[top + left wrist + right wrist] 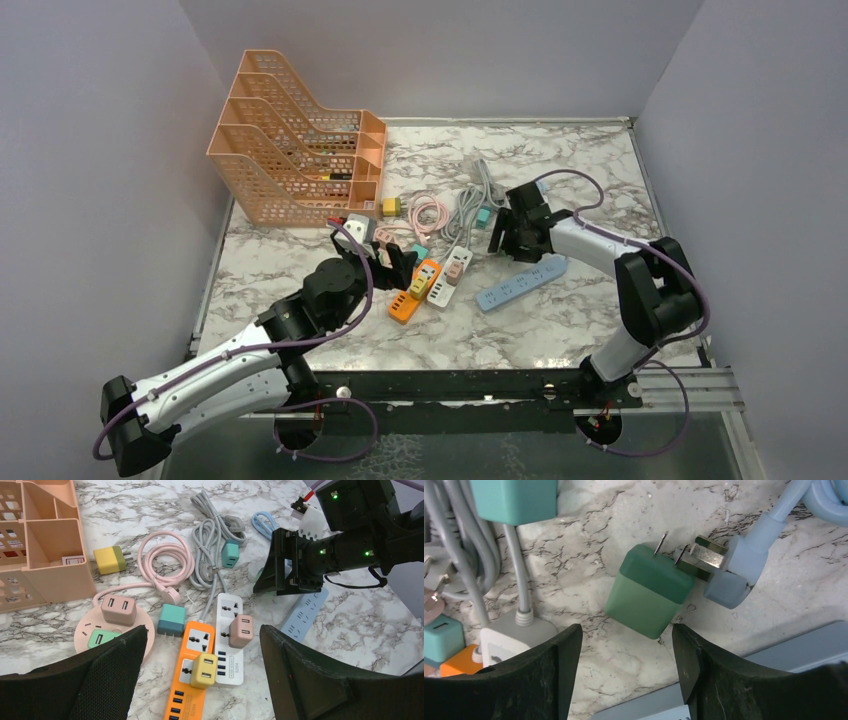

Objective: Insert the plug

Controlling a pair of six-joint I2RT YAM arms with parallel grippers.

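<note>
A green plug adapter (pixel 649 592) lies on the marble with its prongs pointing up-right, touching a blue cord plug (pixel 736 575). My right gripper (pixel 626 630) is open and hovers just above it, the jaws to either side of its near corner. The blue power strip (pixel 520 283) lies just near of that gripper and shows in the right wrist view (pixel 804 640). My left gripper (pixel 202 635) is open and empty above an orange strip (pixel 192 650) that carries a yellow adapter (pixel 204 671). A white strip (pixel 227 607) beside it carries a pink adapter (pixel 241 630).
A peach file rack (pixel 300 150) stands at the back left. A round pink strip (pixel 85 632) holds a pink and a green adapter. A loose teal adapter (pixel 171 620), a yellow-green one (pixel 110 560), and coiled pink (pixel 167 555) and grey (pixel 207 535) cords lie between.
</note>
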